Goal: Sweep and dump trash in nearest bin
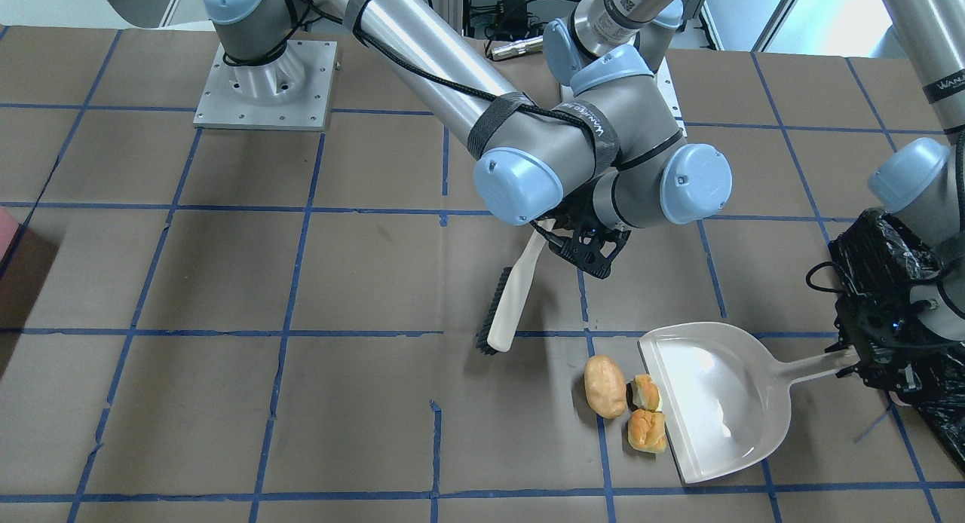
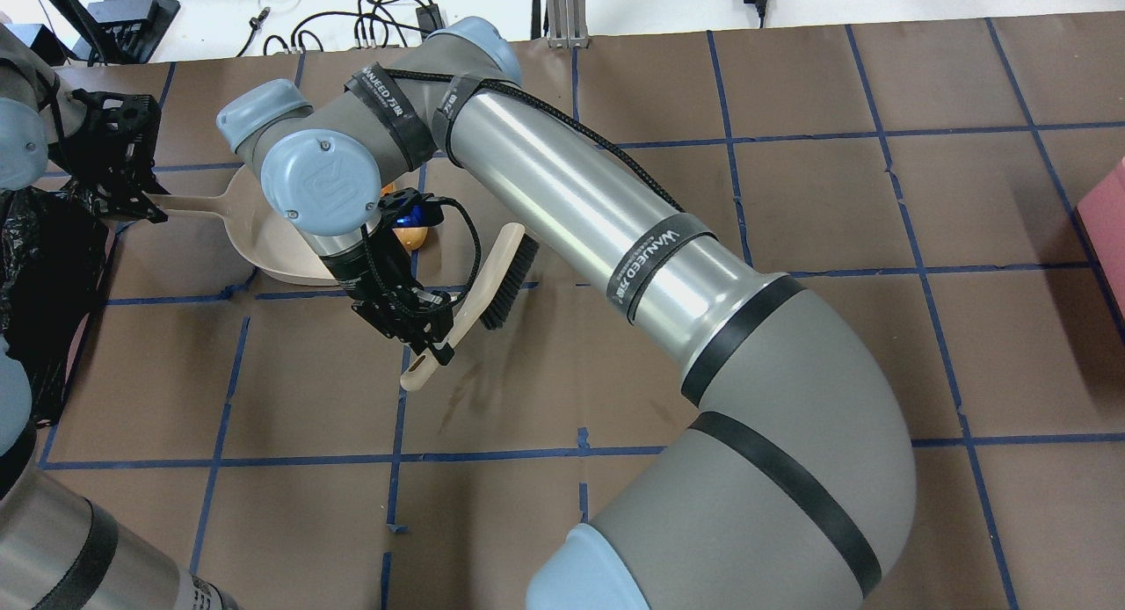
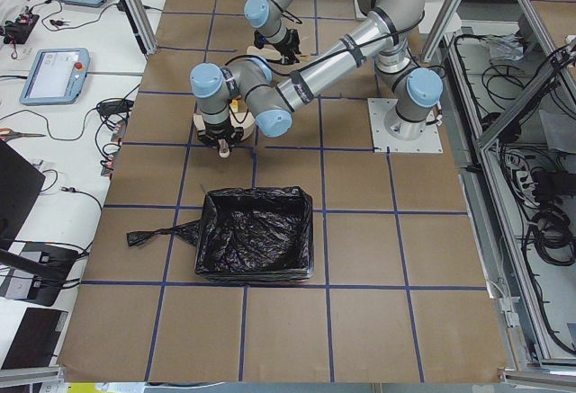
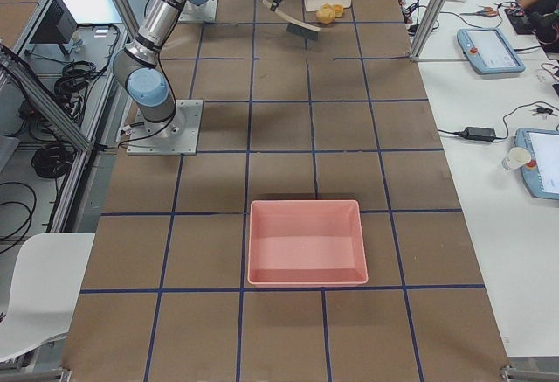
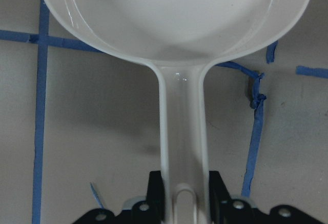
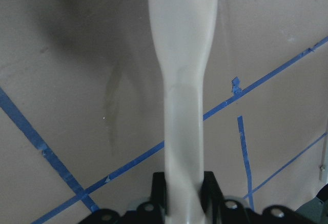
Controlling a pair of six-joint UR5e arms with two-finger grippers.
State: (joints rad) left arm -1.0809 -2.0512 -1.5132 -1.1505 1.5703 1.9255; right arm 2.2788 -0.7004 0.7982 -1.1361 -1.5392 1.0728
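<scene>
Three bits of trash (image 1: 645,393) lie on the brown table (image 1: 226,282): a tan potato lump (image 1: 605,386) and two bread chunks (image 1: 647,430); both chunks touch the open lip of the pale dustpan (image 1: 716,402), and the potato lump sits just beside them, on the side away from the pan; none of the three is inside the pan.

I see the left gripper (image 5: 183,193) at the end of the dustpan's handle; its jaws are squeezed tight on that handle, one on each side; the pan is tilted, its handle held up off the table, with its mouth to the trash.

I see the right gripper (image 6: 183,185) with its jaws pressed on the handle of the brush (image 1: 507,301); the brush is tilted, with its dark bristle end low and close to the table; I cannot tell if the bristles touch the table; the brush is near the trash but apart from it.

I find the bin (image 3: 256,245) with the black bag just beside the left gripper, at the handle end of the dustpan; a pink tray (image 4: 305,242) sits well apart, at the other end of the table.
</scene>
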